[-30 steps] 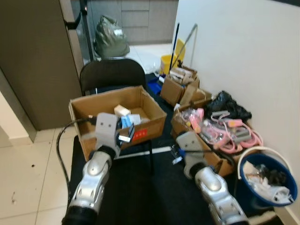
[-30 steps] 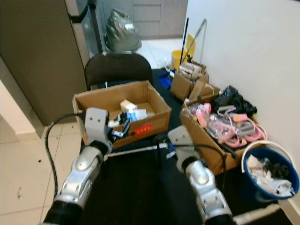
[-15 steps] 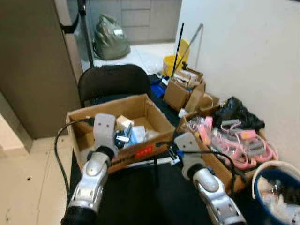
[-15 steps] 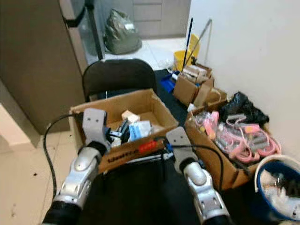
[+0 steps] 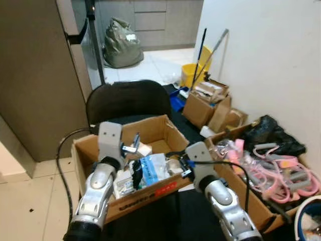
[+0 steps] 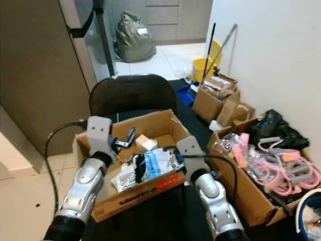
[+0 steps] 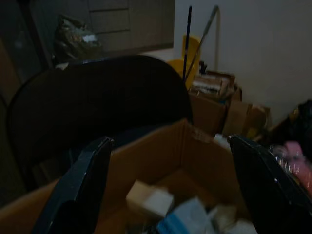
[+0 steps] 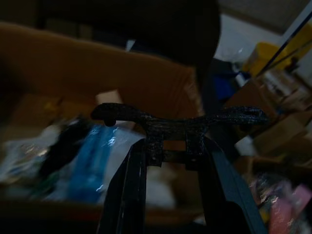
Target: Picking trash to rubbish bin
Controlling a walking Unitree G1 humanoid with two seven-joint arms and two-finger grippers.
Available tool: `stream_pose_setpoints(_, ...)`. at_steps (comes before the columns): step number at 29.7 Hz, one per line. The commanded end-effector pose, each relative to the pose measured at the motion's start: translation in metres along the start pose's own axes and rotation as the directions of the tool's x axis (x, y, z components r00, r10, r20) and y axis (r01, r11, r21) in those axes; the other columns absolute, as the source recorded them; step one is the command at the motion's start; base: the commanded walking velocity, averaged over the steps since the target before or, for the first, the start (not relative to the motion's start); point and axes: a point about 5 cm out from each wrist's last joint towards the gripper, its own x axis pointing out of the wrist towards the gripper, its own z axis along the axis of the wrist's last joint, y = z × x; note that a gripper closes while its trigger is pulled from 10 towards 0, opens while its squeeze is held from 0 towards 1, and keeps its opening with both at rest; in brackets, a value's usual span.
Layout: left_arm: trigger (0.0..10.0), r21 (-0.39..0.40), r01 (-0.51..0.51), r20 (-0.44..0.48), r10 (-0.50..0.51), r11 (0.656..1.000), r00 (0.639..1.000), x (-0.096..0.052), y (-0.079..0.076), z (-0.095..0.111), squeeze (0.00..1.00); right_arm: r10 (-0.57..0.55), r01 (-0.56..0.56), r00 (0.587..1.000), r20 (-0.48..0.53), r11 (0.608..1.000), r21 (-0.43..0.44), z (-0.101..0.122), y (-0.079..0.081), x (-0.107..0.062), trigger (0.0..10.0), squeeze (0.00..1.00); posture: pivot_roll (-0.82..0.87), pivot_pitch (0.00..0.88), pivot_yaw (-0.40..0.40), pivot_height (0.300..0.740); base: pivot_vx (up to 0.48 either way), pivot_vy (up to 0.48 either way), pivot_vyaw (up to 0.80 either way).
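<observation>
The blue packet [image 5: 149,169] in the cardboard box [image 5: 165,131] lies at 4 o'clock from the wide-spread left gripper [image 5: 134,150]; the right gripper [image 8: 170,151] is nipped on a black clip [image 8: 180,120].

2 silver jointed arms, grey boxy wrist blocks, black cables, black gripper fingers [image 7: 78,190]

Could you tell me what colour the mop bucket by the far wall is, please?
The mop bucket is yellow, clearest in the left eye view.
</observation>
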Motion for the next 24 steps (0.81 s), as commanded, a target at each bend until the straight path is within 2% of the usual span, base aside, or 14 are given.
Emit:
stream_pose_setpoints(1,10.0,-0.008,-0.010,-0.022,0.010,1.000,1.000,-0.003,0.003,-0.006,0.00,0.005,-0.005,1.000,-0.005,1.000,0.016,-0.001,0.003,0.000,10.0,0.00,-0.07,0.060,-0.001,0.740,0.000,0.000,0.00)
stream_pose_setpoints(14,10.0,0.029,0.039,-0.051,-0.037,0.999,0.998,-0.002,-0.002,-0.007,0.00,0.005,-0.004,1.000,-0.009,1.000,0.016,-0.001,0.002,0.002,10.0,0.00,-0.06,0.063,-0.005,0.740,0.000,0.000,0.00)
stream_pose_setpoints(15,10.0,0.042,0.066,-0.086,-0.062,0.997,0.994,-0.002,-0.004,-0.011,0.00,0.009,-0.009,1.000,-0.010,1.000,0.017,-0.001,0.002,0.003,10.0,0.00,-0.06,0.063,-0.005,0.740,0.000,0.000,0.00)
stream_pose_setpoints(19,10.0,0.058,0.122,-0.133,-0.114,0.991,0.985,-0.003,-0.006,-0.017,0.00,0.022,-0.022,1.000,-0.013,1.000,0.013,-0.001,0.002,0.006,10.0,0.00,-0.07,0.062,-0.006,0.740,0.000,0.000,0.00)
stream_pose_setpoints(22,10.0,0.075,0.227,-0.250,-0.202,0.971,0.947,-0.009,-0.005,-0.030,0.00,0.130,-0.131,0.991,-0.041,0.991,-0.017,-0.002,0.015,0.021,10.0,0.00,-0.06,0.057,-0.008,0.740,0.000,0.000,0.00)
stream_pose_setpoints(24,10.0,0.058,0.258,-0.283,-0.232,0.964,0.931,-0.012,-0.006,-0.034,0.00,0.172,-0.174,0.983,-0.066,0.984,-0.027,-0.004,0.021,0.030,10.0,0.00,-0.06,0.053,-0.013,0.740,0.000,0.000,0.00)
